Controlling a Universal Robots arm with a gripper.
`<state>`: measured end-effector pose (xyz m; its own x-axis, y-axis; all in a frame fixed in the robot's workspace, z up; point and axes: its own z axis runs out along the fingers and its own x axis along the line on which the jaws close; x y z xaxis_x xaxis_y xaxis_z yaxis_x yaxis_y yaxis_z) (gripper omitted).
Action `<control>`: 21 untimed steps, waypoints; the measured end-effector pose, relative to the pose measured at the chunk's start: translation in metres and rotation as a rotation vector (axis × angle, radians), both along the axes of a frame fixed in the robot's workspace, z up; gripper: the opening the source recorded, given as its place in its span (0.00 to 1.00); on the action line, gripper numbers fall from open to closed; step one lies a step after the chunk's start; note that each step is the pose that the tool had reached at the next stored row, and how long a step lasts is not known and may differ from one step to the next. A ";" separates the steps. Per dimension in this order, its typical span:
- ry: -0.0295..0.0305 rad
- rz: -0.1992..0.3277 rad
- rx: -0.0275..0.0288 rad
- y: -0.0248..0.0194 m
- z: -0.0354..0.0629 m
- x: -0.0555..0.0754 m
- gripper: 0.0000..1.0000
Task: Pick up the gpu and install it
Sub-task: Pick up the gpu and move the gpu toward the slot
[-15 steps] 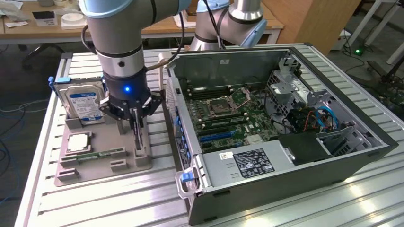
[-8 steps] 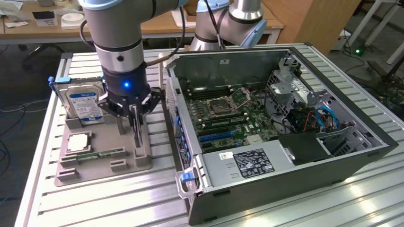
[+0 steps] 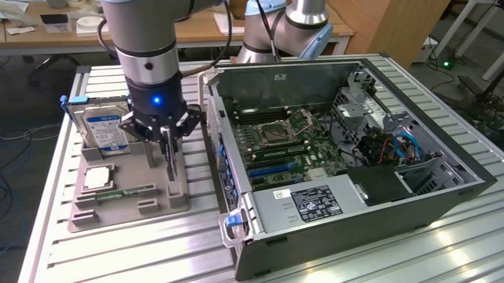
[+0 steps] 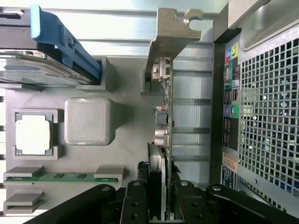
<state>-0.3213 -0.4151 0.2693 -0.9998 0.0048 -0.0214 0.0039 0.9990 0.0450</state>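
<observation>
While gripper clamps it, gpu stands edgewise, long axis alongside case.

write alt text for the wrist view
The hand grips the gpu, a card held on edge above a grey tray, beside the computer case. A hard drive, a chip and a memory stick sit in the tray.

Bright, even light; glare on table; soft shadows inside computer case.
</observation>
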 end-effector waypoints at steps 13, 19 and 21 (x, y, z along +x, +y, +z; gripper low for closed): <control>-0.0001 0.000 -0.0046 -0.0001 0.0124 0.000 0.27; 0.0001 0.000 -0.0183 -0.0002 0.0165 0.000 0.27; 0.0000 0.000 -0.0203 -0.0002 0.0186 0.000 0.27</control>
